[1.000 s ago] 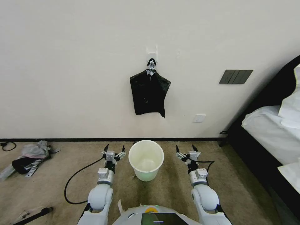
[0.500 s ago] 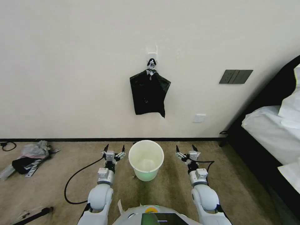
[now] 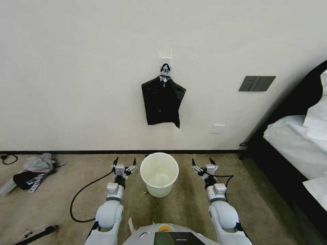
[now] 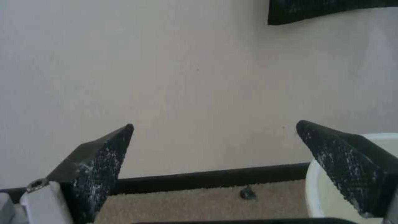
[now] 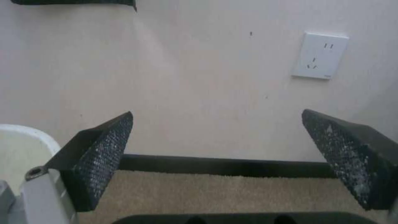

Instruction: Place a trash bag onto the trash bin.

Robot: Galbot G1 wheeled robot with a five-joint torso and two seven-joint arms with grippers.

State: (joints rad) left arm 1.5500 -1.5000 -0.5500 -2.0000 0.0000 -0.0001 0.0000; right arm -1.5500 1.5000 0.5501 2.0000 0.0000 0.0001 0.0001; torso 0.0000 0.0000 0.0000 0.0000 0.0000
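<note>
While trash bin (image 3: 159,174) sits between wide left pincer (image 3: 124,162) and right pincer (image 3: 203,162) | bag bundle (image 3: 162,101) on wall | clutter (image 3: 32,172) far left

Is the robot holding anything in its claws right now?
No. The left end effector and right end effector are both open and empty, one on each side of the trash bin.

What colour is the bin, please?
Cream-white, seen best in the head view: the bin.
</note>
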